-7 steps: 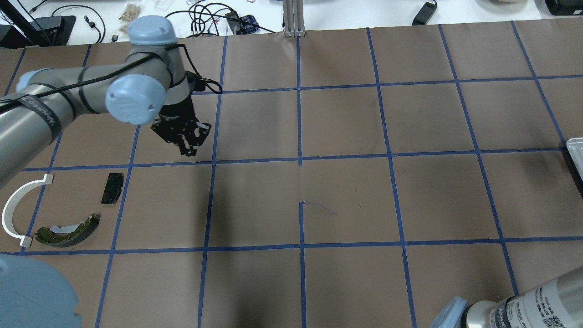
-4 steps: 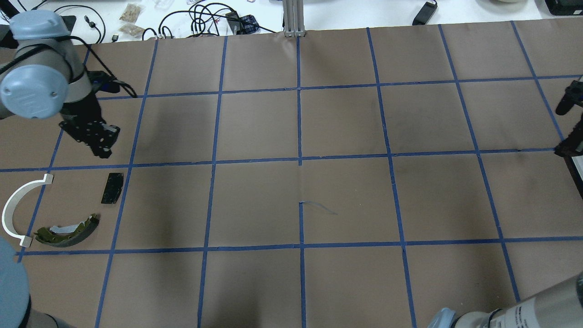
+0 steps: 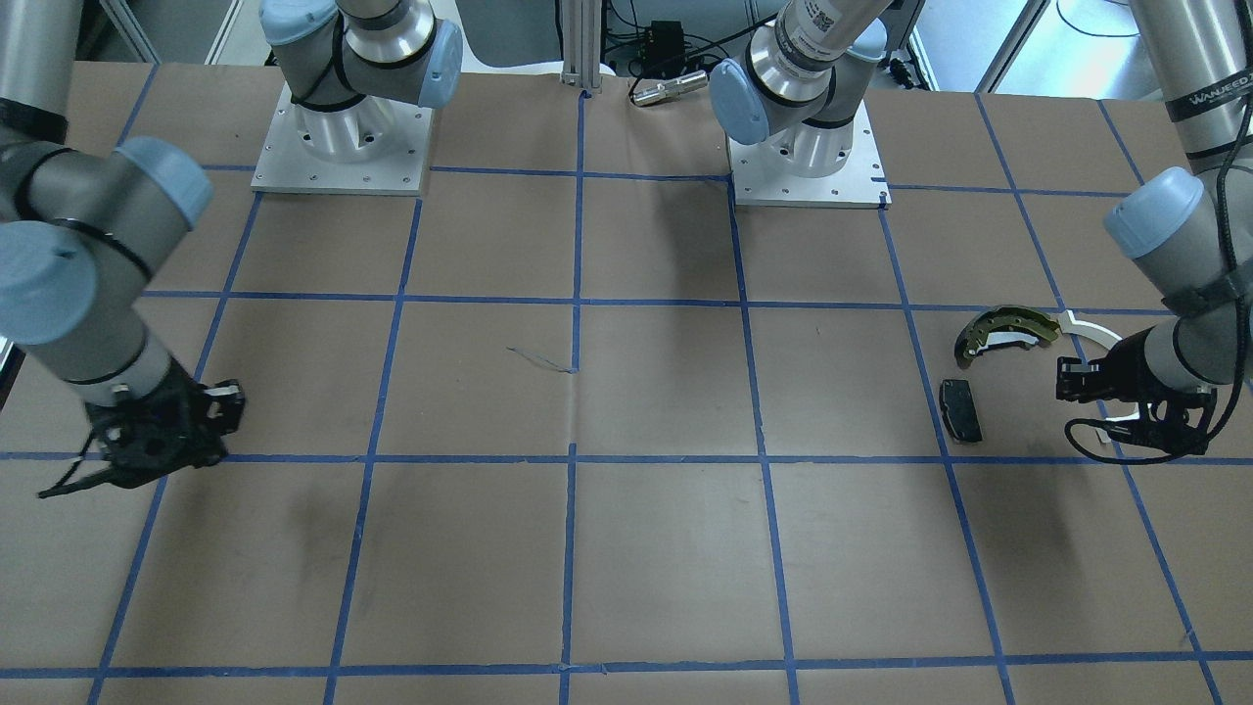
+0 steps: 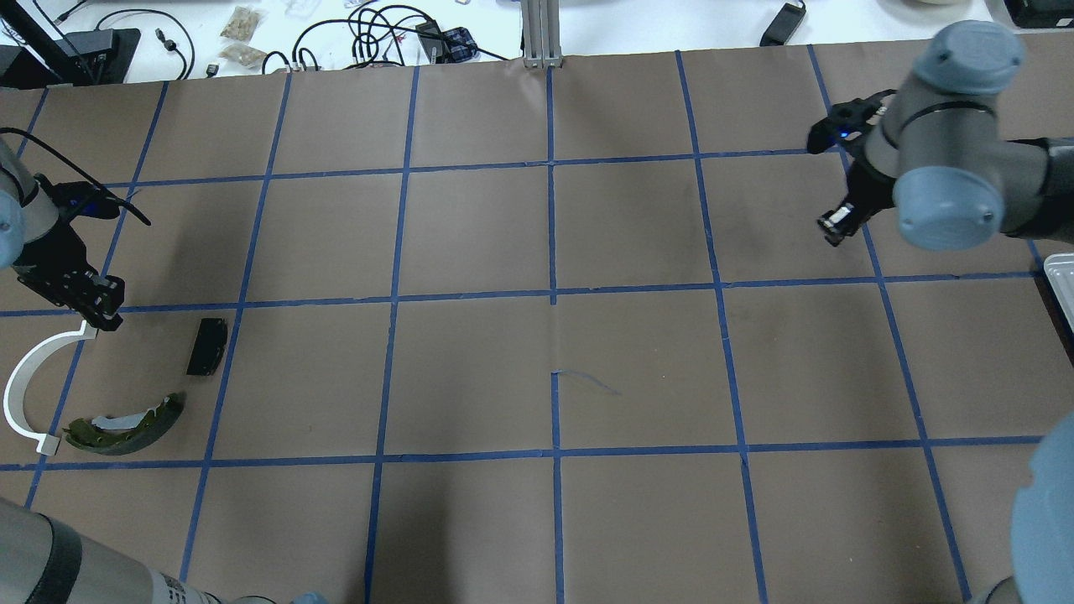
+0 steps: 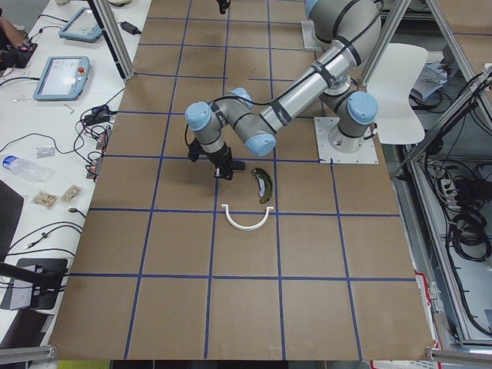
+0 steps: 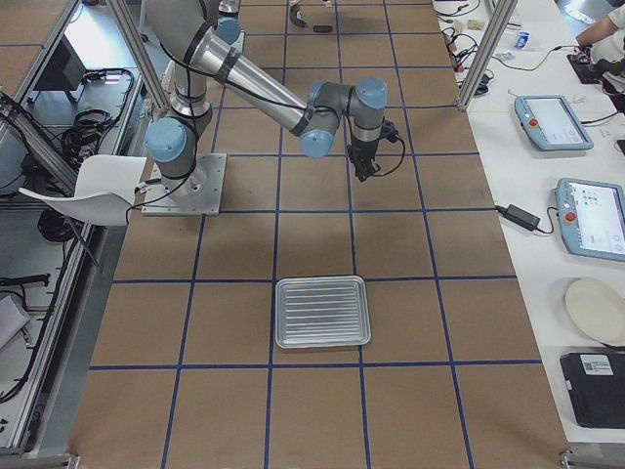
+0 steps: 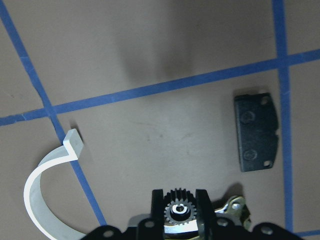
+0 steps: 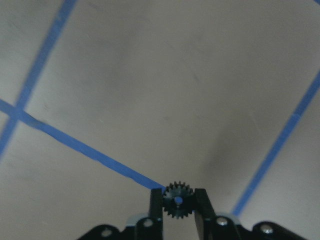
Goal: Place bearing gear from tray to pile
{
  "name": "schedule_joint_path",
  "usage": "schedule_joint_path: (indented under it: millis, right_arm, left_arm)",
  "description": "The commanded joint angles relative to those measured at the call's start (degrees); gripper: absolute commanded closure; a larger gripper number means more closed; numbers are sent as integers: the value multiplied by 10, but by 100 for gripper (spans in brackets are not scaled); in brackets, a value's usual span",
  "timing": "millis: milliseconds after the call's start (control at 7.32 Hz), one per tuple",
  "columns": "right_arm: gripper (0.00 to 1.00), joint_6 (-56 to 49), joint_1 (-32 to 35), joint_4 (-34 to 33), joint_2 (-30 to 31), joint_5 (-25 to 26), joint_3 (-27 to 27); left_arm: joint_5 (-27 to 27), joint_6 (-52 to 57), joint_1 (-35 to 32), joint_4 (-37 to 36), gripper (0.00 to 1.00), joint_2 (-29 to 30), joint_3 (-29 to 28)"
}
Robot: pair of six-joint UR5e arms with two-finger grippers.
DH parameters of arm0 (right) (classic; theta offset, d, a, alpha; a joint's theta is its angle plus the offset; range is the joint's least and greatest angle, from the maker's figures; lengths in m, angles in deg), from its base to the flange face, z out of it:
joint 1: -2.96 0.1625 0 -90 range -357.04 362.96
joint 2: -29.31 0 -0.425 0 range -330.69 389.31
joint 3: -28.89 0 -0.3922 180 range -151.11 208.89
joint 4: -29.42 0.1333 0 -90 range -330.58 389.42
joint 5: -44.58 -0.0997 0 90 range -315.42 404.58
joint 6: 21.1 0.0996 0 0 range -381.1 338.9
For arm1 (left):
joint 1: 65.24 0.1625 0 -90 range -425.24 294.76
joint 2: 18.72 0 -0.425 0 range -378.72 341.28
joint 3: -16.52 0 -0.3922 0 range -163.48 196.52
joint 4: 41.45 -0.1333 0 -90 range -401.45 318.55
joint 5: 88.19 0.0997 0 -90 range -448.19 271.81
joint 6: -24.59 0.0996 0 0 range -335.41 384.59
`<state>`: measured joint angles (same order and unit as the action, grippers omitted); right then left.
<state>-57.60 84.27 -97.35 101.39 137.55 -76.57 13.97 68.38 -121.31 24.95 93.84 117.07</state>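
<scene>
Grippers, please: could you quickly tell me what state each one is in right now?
Left gripper: jaws shut on a bearing gear.
Right gripper: jaws shut on a second bearing gear.

I have my left arm (image 3: 1165, 211) folded low over the left half of the bench, about midway between its near and far edges. The wrist is turned down and the left gripper (image 7: 180, 196) has its jaws closed on a small black bearing gear (image 7: 180, 214). My right arm (image 4: 952, 197) reaches over the right half, nearer the far edge, and the right gripper (image 8: 177, 194) points down, pinching a second bearing gear (image 8: 177, 202) above the surface.
</scene>
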Motion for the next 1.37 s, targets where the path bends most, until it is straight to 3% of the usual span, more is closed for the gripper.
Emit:
schedule_joint_path:
  millis: [0,273,410,546,683,820,956,1230]
  right_arm:
    - [100,296,185,-8,-15,0,0]
    - [100,493,327,-46,-52,-4,15]
    - [100,581,376,-52,-74,-31,22]
    - [100,633,411,-76,-88,-41,30]
    - [85,645,422,-76,-92,-44,29]
    - [10,645,422,-76,-92,-49,27]
    - [0,645,416,-75,-87,-47,32]
    - [0,637,350,-48,-67,-43,75]
  left_arm:
    - [-44,0,4,-40,100,10,41]
    - [-64,-5,2,-40,100,13,53]
    - [-62,-5,2,-41,100,12,59]
    - [-60,-3,3,-41,73,12,59]
    - [-61,-1,3,-41,29,12,58]
    - [-62,-1,2,-41,7,11,57]
    - [-65,-1,2,-41,5,8,54]
    - [-65,-46,-27,-30,0,-1,31]
